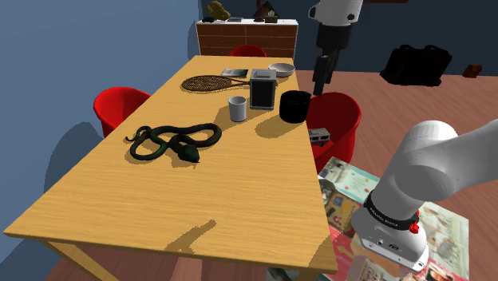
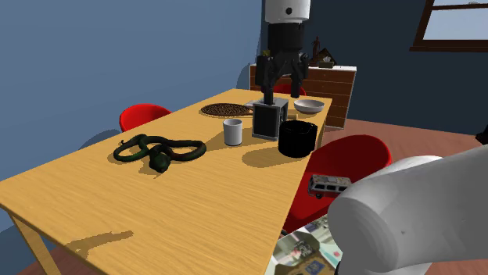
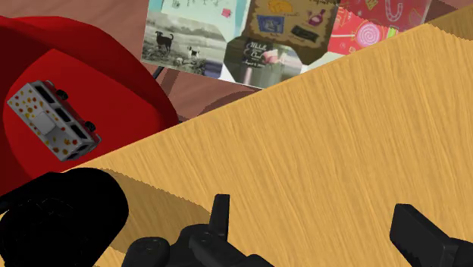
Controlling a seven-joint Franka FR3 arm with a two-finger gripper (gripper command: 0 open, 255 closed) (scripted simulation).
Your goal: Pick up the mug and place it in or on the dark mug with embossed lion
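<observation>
The pale mug (image 1: 238,108) (image 2: 232,131) stands upright on the wooden surface (image 1: 199,199) (image 2: 195,203), just above the middle of the shoulder view, and nothing touches it. Just to its right and a little farther back stands a dark box-shaped appliance (image 1: 262,88) (image 2: 267,119). To the right of that, near the surface's right edge, sits the dark mug (image 1: 294,106) (image 2: 297,138) (image 3: 61,220), well apart from the pale one. The white arm (image 1: 335,16) (image 2: 286,12) comes down from the top edge of both exterior views. Its black jaws hang in the air at the upper right of the shoulder view, above and slightly right of the dark mug. They are spread apart and empty. In the wrist view bare wood lies between them and the dark mug sits off to one side. A dark green snake (image 1: 171,141) (image 2: 159,150) lies coiled left of centre in the shoulder view. A racket (image 1: 209,83) (image 2: 223,109) and a pale bowl (image 1: 281,69) (image 2: 309,105) lie at the far end of the surface. A red chair (image 1: 339,120) (image 2: 352,160) (image 3: 91,76) stands at the right edge, with a spotted toy bus (image 1: 320,136) (image 2: 328,186) (image 3: 53,121) on its seat. Another red chair (image 1: 120,104) (image 2: 145,113) stands at the left edge. A picture-covered rug (image 1: 351,191) (image 3: 250,38) covers the floor beside the surface.
</observation>
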